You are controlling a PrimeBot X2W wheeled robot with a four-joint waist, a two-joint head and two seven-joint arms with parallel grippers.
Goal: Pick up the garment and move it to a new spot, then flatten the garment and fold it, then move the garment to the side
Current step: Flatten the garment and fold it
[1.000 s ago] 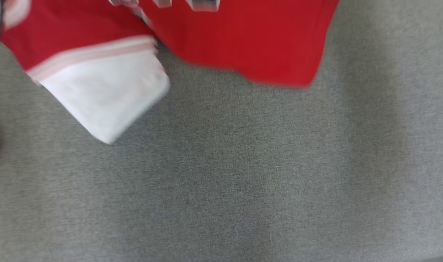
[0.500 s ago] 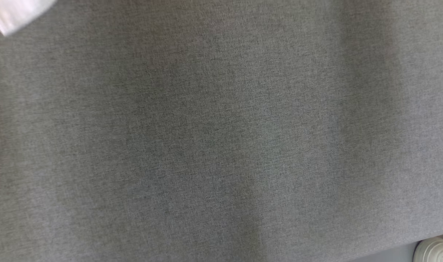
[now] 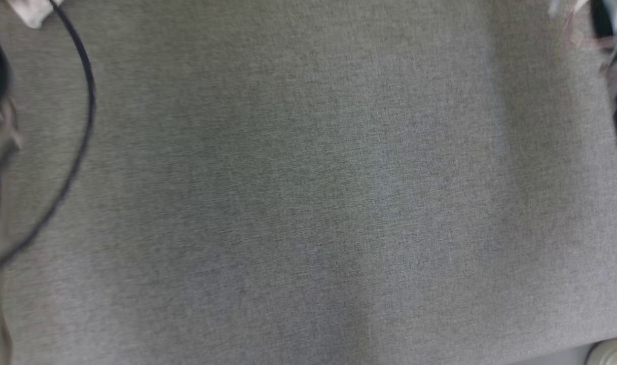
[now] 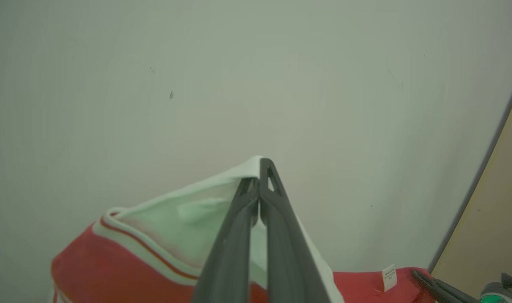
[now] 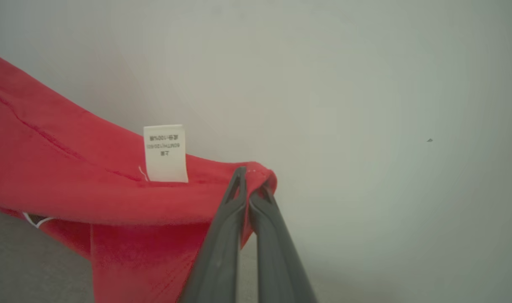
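Note:
The garment [image 4: 112,261] is red with a white sleeve and pale striped trim. In the left wrist view my left gripper [image 4: 259,168] is shut on the tip of that white sleeve [image 4: 188,214], holding it up against a pale wall. In the right wrist view my right gripper [image 5: 249,176] is shut on a red edge of the garment [image 5: 70,176], close to its white care label [image 5: 165,153]. The cloth hangs down from that grip. A small white scrap of cloth [image 3: 32,12] shows at the head view's top left corner.
A grey cloth-covered table [image 3: 308,192] spreads across the head view. A black cable [image 3: 82,126] loops along its left side, with dark arm parts at the left and top right [image 3: 615,76]. A white round object [image 3: 612,352] sits past the table's lower right edge.
The head view has shifted. The red and white garment that lay across its top a second ago is gone but for a white scrap, and the cable and arm parts have come in.

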